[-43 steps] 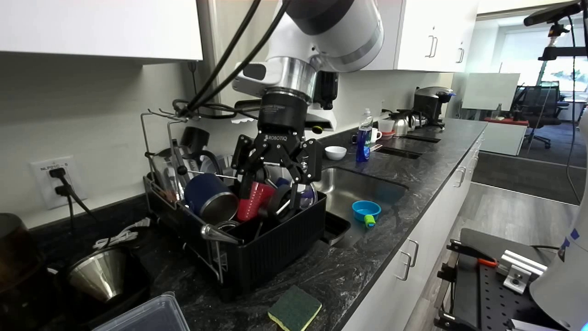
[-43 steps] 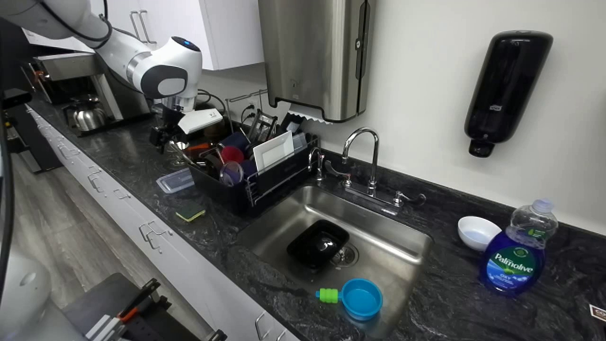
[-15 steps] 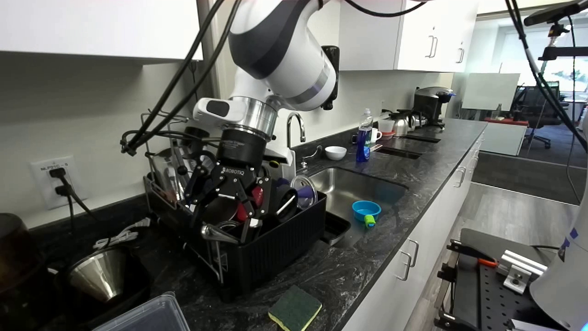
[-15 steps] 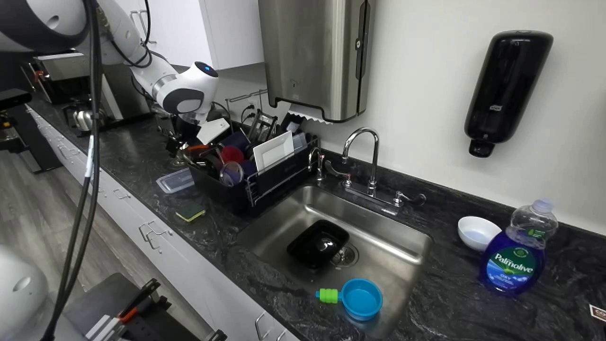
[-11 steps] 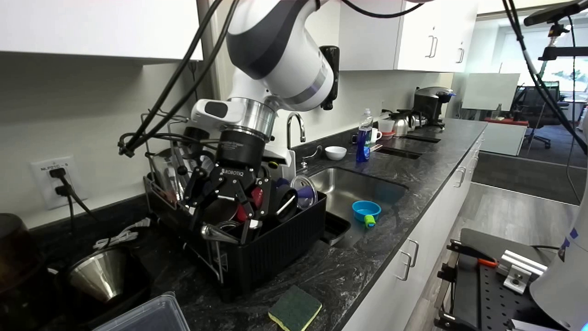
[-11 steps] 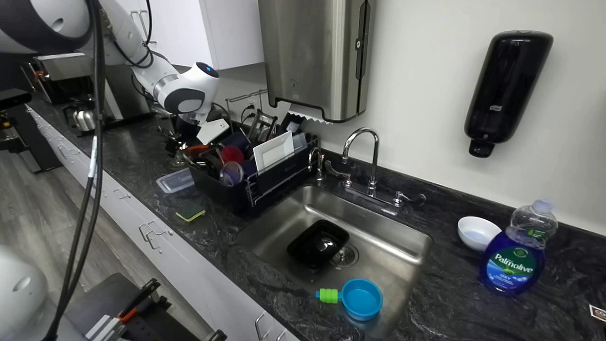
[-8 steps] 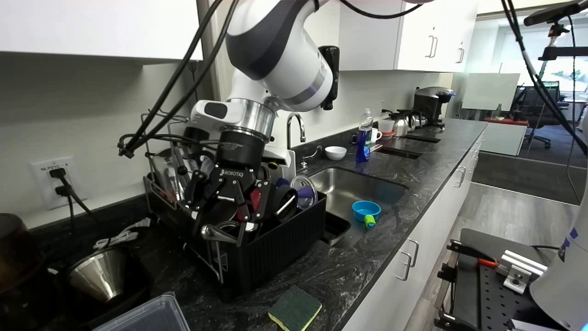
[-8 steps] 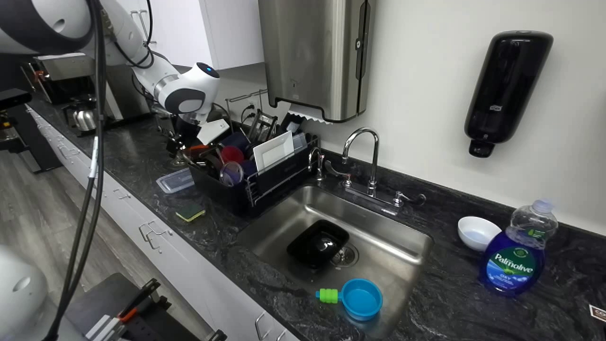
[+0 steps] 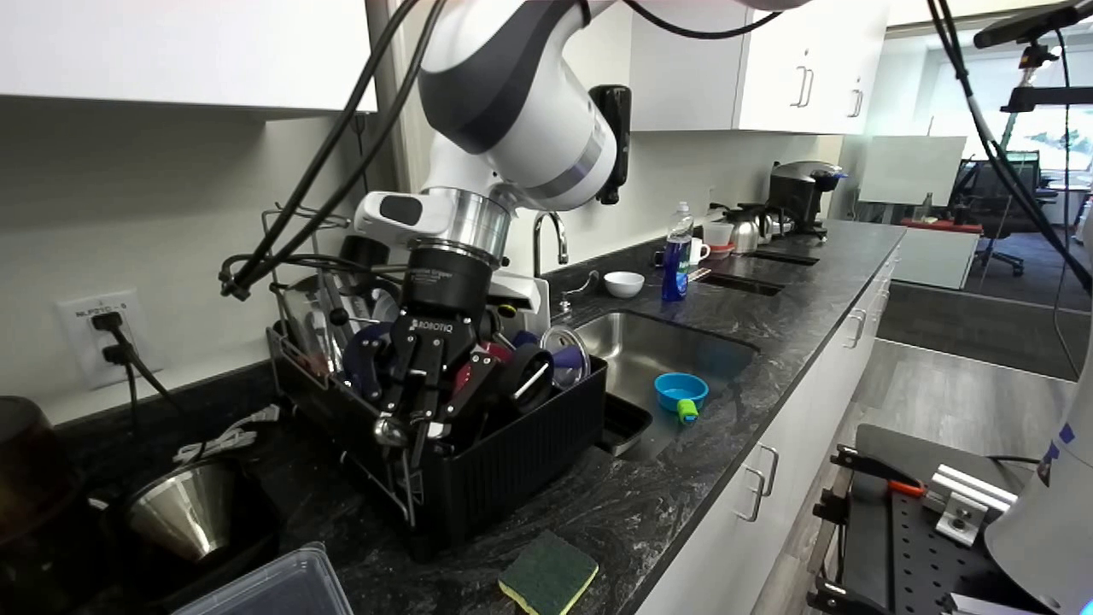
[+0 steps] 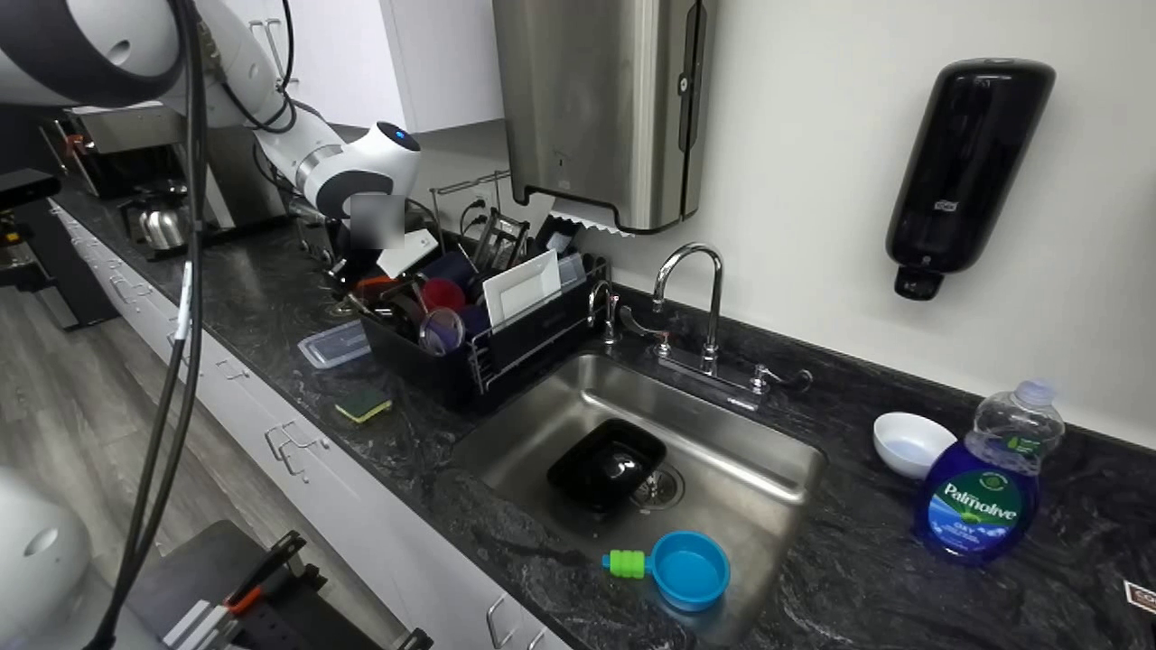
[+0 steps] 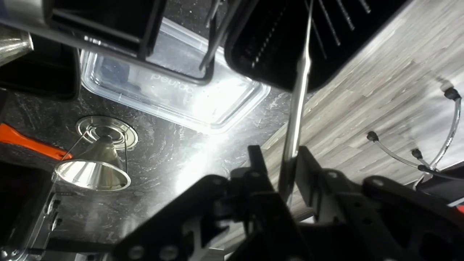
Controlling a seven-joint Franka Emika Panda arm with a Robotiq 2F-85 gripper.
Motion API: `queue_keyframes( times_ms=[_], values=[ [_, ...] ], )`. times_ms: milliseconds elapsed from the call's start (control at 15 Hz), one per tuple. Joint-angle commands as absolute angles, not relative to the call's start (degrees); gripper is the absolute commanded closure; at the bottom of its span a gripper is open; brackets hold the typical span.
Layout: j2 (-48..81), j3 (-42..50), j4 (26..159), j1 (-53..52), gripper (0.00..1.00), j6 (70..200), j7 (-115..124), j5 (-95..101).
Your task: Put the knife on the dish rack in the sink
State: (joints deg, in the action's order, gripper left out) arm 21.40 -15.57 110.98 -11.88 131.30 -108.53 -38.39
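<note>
The knife is a slim silvery shaft running up the wrist view, its thin end over a black ridged surface. Its lower part lies between the fingers of my gripper, close against the right finger; a narrow gap shows on the left. So the jaws stand narrow but not clamped. In an exterior view the gripper is low in the front corner of the black dish rack; its fingertips are hard to see in the view with the sink. I cannot pick out the knife in either exterior view.
Cups and pans crowd the rack, with a red cup and a white plate. A sponge, clear lid and steel funnel lie nearby. The sink holds a black tray; a towel dispenser hangs above.
Over about three seconds the arm has come down and across to the rack's front corner. In the last half second the jaws have narrowed strongly around the knife while the arm has barely moved.
</note>
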Motion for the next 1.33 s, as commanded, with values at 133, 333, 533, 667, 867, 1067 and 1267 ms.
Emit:
queue_keyframes(
  times_ms=[133, 333, 533, 667, 867, 1067, 1267],
  values=[
    [21.94, -16.87, 109.88, -10.25, 1.00, 128.15, -109.70, -36.90],
    [21.07, -16.76, 110.35, -10.31, 0.97, 128.01, -109.29, -36.38],
    [20.08, -16.77, 110.71, -10.29, 0.97, 128.00, -108.91, -36.56],
    [18.82, -16.67, 111.17, -10.28, 0.97, 127.86, -108.29, -36.75],
    [16.00, -16.46, 112.13, -10.36, 0.97, 127.26, -107.13, -37.03],
    [12.62, -16.17, 113.14, -10.27, 0.97, 126.18, -106.20, -37.62],
    [10.01, -15.95, 114.16, -10.19, 0.97, 125.92, -106.32, -39.01]
  ],
)
